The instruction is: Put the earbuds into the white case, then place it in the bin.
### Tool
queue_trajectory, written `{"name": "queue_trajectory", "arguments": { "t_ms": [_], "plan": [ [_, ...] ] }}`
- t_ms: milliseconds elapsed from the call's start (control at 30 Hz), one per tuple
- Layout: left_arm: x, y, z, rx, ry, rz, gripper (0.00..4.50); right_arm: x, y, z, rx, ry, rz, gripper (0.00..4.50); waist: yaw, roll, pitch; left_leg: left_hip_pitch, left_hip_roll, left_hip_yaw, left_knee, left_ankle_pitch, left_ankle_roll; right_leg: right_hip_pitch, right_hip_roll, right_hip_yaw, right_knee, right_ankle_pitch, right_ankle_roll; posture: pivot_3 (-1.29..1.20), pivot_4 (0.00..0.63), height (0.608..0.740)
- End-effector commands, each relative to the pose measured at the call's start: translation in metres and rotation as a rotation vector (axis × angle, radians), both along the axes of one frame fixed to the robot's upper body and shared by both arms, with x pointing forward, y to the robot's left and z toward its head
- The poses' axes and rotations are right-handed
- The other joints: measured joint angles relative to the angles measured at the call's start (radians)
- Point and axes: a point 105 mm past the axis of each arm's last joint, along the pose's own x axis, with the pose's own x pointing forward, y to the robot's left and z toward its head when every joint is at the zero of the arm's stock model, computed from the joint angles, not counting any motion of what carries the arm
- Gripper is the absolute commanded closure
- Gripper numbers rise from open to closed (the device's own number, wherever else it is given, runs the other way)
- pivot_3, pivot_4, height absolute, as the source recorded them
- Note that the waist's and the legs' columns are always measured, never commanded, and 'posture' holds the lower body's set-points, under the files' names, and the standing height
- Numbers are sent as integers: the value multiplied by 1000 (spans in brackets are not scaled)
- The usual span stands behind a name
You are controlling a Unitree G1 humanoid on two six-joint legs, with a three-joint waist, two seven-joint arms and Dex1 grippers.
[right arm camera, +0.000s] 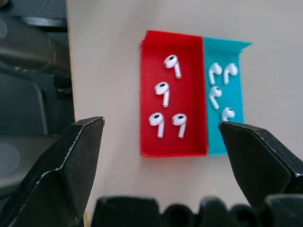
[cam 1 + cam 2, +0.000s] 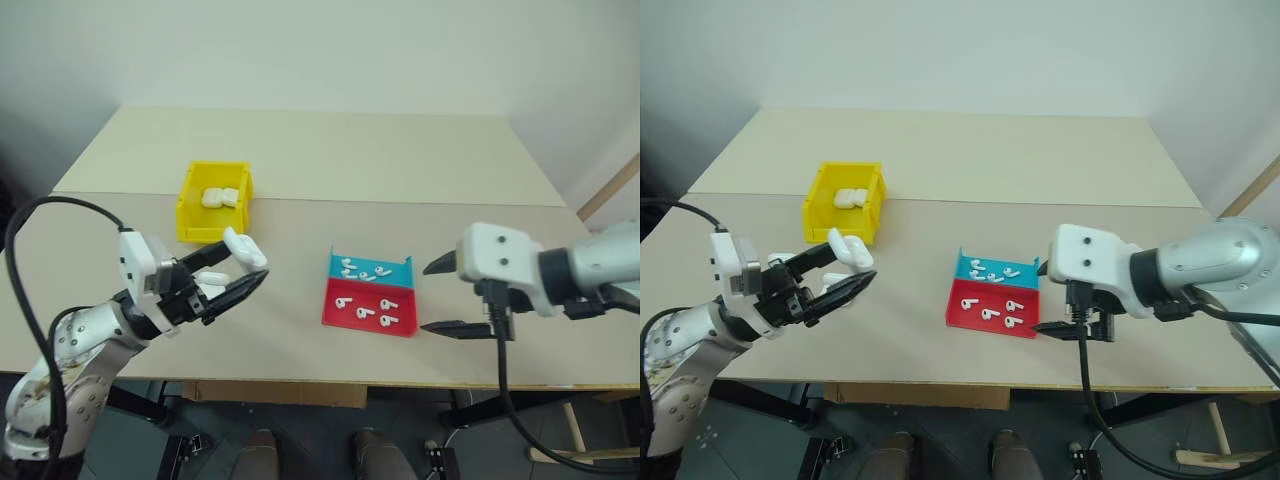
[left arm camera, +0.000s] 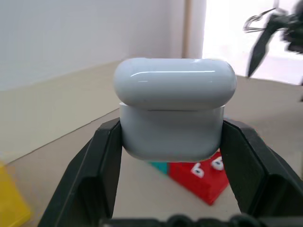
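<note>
The left gripper (image 2: 235, 283) is clamped on the white case (image 3: 174, 108), one black finger pressed against each short end of the lower half, so the case's long axis runs straight across from finger to finger. The lid is hinged up and stands open above the base; in the head views it shows as a white flap tilted up and toward the table's middle, past the fingertips. The gripper holds the case in the air above the near left part of the table (image 2: 300, 150), pointing toward the right arm.

The right gripper (image 2: 440, 296) hangs with its two fingers spread wide and nothing between them, just beside the right edge of the tray (image 1: 173, 152) and aimed down at it.

The tray is flat, half red and half blue, lying near the table's front edge between the two grippers. Four earbuds (image 1: 164, 92) lie loose in the red half and four more in the blue half, stems pointing various ways.

The yellow bin (image 2: 214, 201) sits farther back on the left, beyond the left gripper, with a couple of closed white cases (image 2: 220, 196) lying inside it.
</note>
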Motion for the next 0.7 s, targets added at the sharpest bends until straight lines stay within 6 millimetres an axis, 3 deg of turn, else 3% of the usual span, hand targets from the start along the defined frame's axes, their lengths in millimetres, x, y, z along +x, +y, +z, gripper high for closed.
{"name": "queue_trajectory", "arguments": {
  "t_ms": [33, 333, 533, 700],
  "plan": [
    [-5, -10, 2, -20, -103, -137, 1716, 9, 4, -5, -60, 15, -15, 0, -2, 0, 0, 0, 0, 0, 0, 0, 0, 0, 0, 0, 0, 0, 0, 0, 150, 740],
    [-14, -20, -19, -37, -108, -312, 1716, 27, 24, -28, -162, 34, -8, 0, -5, 0, 0, -2, 0, -1, 1, -1, 1, -2, 0, -1, 1, 0, 0, 0, 150, 740],
    [-13, -16, -23, -101, -150, -267, 1716, 33, 31, -39, -225, 14, 7, 2014, -5, 0, 0, -2, 0, -2, 2, 0, 1, -1, 0, -1, 2, 0, 0, 0, 150, 740],
    [-12, -15, -25, -172, -168, -256, 1716, 36, 40, -45, -243, 14, 31, 2014, -5, 0, 0, -2, 0, -2, 3, -1, 1, -1, 0, -2, 2, 0, 1, 0, 150, 740]
  ]
}}
